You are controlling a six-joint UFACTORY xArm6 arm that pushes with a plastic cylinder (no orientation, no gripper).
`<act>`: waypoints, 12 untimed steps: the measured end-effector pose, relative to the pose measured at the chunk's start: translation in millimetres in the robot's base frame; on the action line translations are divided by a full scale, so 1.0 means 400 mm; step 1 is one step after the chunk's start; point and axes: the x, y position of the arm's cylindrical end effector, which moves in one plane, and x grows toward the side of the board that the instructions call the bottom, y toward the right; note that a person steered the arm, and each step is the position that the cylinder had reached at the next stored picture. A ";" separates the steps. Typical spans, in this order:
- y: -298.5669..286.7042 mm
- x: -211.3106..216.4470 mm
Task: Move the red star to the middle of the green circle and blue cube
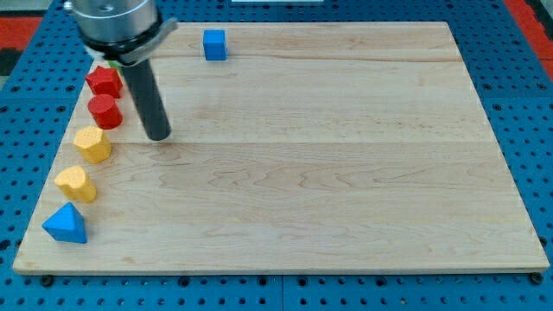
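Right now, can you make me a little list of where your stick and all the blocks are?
my tip: touching no block, just to the view's right of the red cylinder
red star: near the view's top left, beside the rod
red cylinder: just below the red star
yellow blocks: two, and, down the left edge
blue triangular block: view's bottom left corner
blue cube: alone at the view's top
green circle: only a green sliver behind the rod

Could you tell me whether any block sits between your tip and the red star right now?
No. My tip is to the right of the red cylinder and below-right of the red star, with bare board between. The green circle is not clearly visible, so the onward path toward the blue cube can't be judged.
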 end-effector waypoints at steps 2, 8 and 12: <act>0.187 0.409; -0.340 0.103; -0.243 -0.222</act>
